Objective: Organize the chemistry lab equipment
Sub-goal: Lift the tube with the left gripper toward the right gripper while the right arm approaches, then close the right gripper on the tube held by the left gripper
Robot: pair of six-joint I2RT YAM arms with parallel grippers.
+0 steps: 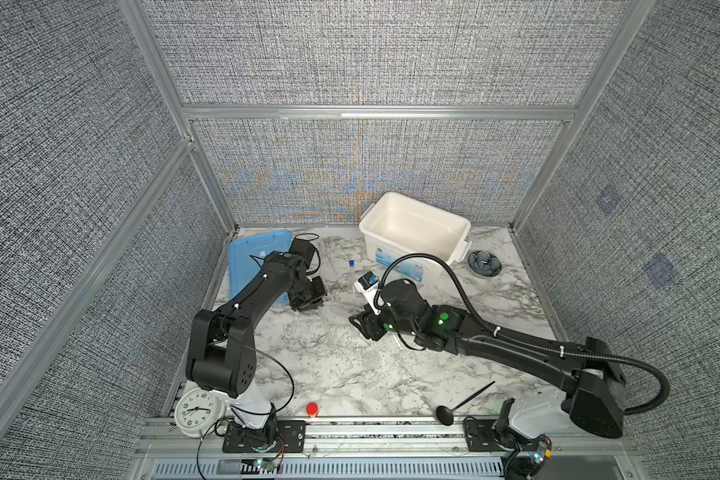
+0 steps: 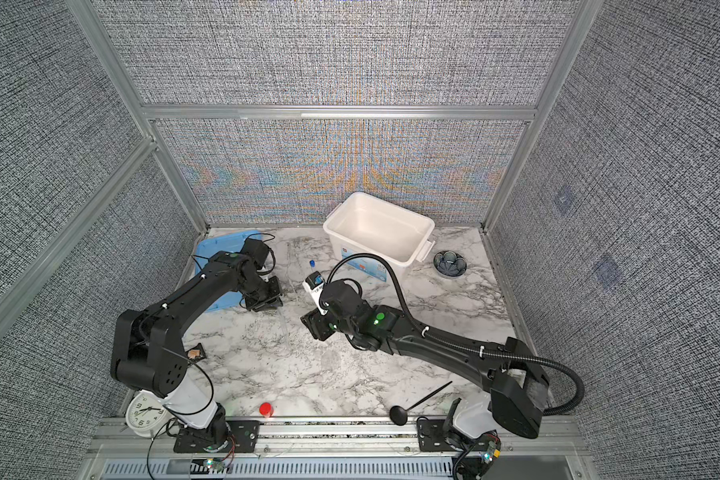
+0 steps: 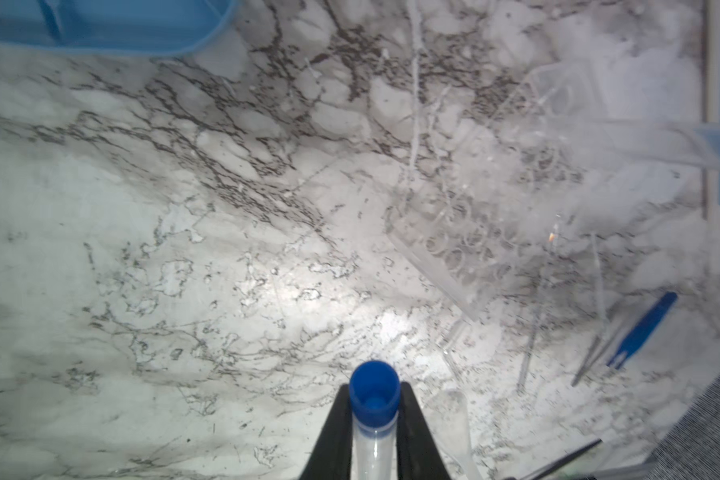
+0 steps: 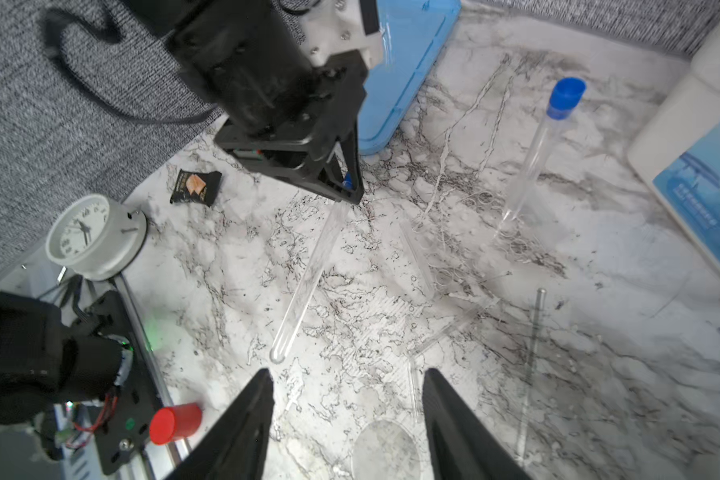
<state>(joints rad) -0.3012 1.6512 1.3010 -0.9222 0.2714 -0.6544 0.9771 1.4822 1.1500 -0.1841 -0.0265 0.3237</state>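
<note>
Nearest the front rail, a black ladle (image 1: 444,414) and a red cylinder (image 1: 312,409) lie apart from the work. Just beyond, the right gripper (image 4: 347,376) hangs over the marble table (image 4: 225,270) with its jaws wide and nothing between them. Ahead of it the left gripper (image 4: 349,189) is clamped narrowly on 1 blue-capped tube (image 4: 309,282), pinched right under the cap. The long clear body slants down with its round tip low over the marble; whether it touches I cannot tell. Farther on, the clear rack (image 4: 466,249) appears to hold the 2nd tube (image 4: 535,149) upright, with silver tweezers (image 3: 591,359) and dark blue forceps (image 3: 641,332) lying near it. Behind stand the white bin (image 1: 412,226) and blue lid (image 1: 242,249). The risk: a grip so near the cap lets the tube swing, and the rack's holes are hard to read, so the tip may catch the rim, shove the rack or topple the standing tube
</note>
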